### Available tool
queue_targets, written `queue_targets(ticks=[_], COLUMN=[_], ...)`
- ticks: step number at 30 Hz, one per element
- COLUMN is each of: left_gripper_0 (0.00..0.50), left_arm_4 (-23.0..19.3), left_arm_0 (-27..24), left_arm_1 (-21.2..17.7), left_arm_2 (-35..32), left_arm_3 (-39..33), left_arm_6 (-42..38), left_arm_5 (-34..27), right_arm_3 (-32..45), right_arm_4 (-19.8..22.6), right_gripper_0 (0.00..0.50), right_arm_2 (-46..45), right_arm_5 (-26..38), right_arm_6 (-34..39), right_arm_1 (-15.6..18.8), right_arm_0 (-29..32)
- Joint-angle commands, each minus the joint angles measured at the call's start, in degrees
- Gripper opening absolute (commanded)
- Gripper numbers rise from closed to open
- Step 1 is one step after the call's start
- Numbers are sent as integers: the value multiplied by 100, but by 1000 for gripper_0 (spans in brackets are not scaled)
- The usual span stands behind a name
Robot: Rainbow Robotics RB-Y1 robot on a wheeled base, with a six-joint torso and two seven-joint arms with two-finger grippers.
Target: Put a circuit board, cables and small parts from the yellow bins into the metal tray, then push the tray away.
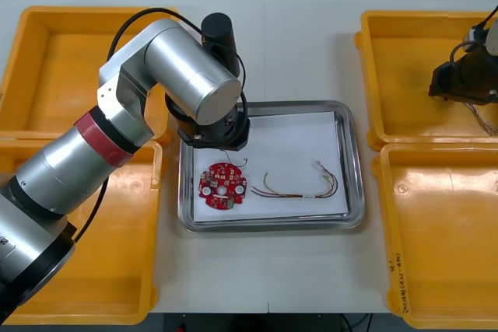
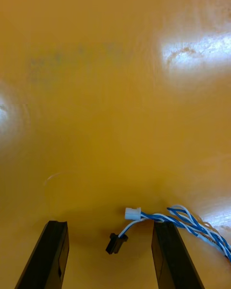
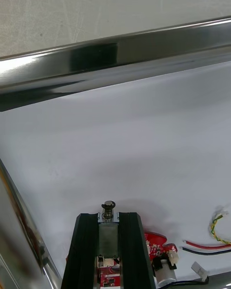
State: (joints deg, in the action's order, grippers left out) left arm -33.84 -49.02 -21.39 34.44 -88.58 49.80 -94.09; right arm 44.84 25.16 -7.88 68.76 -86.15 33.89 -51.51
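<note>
Left pincer (image 3: 108,217) grips a small metal part (image 3: 108,233), round-headed pin protruding.

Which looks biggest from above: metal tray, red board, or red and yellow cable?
1. Metal tray.
2. Red and yellow cable: longer than the board, though thin.
3. Red circuit board.
Left tool holds a small metal part over the tray; right tool is in a yellow bin.
</note>
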Motion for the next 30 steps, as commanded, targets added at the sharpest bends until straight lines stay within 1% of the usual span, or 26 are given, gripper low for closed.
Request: queue_targets(ticks=[1,7,8,10,11,12,13,14,15,16,17,18,19,20,22,30], left_gripper_0=[0,0,0,2,3,6,7,17,77,173,240,343,394,417,499,500], left_arm_4=[79,88,79,79,79,79,79,79,79,79,79,70,70,70,62,-79], left_arm_0=[-301,-301,-293,-301,-301,-301,-301,-301,-293,-301,-293,-301,-293,-293,-293,-310], left_arm_1=[21,-40,-40,-40,-40,-49,-49,-58,-58,-67,-67,-67,-76,-76,-84,-172], left_arm_2=[221,256,256,256,256,256,256,256,256,256,256,256,256,256,256,186], left_arm_3=[42,86,77,77,77,86,86,86,86,86,77,86,77,86,86,77], left_arm_6=[-40,-32,-40,-40,-32,-40,-32,-32,-49,-49,-58,-67,-67,-75,-93,-172], left_arm_5=[215,277,277,277,286,277,286,277,286,277,286,277,286,286,286,312], right_arm_3=[78,78,78,69,78,69,78,78,69,78,78,78,78,78,86,236], right_arm_4=[-3,24,24,24,32,32,32,32,32,32,41,41,50,50,94,199], right_gripper_0=[500,500,484,332,291,212,116,72,0,0,0,0,0,0,0,0], right_arm_2=[67,67,67,67,67,67,67,67,67,67,67,67,67,67,67,94], right_arm_5=[-100,-232,-232,-232,-232,-232,-232,-232,-232,-232,-232,-232,-232,-232,-232,-223], right_arm_6=[116,116,116,116,116,125,125,125,133,142,151,151,151,151,151,256], right_arm_1=[-23,-14,-14,-23,-23,-14,-14,-23,-14,-23,-23,-23,-23,-23,-14,-14], right_arm_0=[80,150,150,159,150,150,159,150,159,150,150,150,150,150,150,142])
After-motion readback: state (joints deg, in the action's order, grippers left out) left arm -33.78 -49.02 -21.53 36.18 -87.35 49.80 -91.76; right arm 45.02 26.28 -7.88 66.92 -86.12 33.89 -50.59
